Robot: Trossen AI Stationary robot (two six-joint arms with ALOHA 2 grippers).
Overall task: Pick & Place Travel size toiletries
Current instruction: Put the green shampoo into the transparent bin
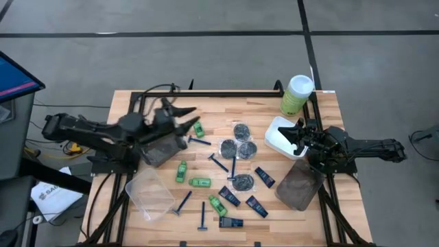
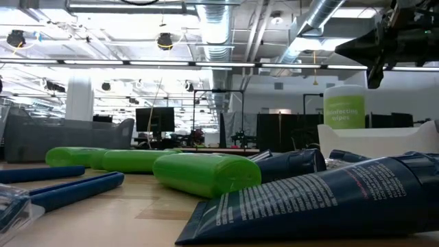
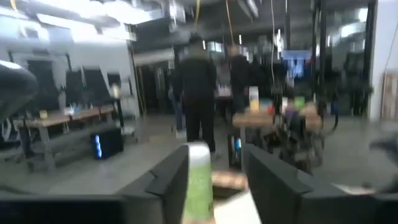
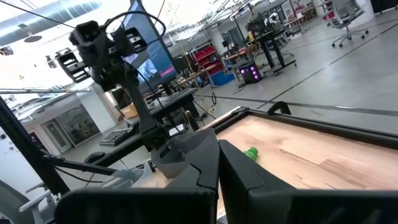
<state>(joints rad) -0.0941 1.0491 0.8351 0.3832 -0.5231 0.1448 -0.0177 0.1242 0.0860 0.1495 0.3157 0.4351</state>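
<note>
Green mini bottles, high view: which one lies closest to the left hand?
The green mini bottle at the table's upper left, just beside the left hand. The others lie lower down, nearer the clear tub.

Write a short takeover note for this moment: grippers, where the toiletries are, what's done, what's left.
Left gripper: open, empty, raised over the table's back-left by the smoky tub.
Right gripper: shut, empty, over the white tub.
Toiletries: green bottles, blue razors, dark tins and dark-blue tubes lie loose mid-table.
Done: nothing visibly binned; the clear tub looks empty.
Left: nearly everything.
</note>
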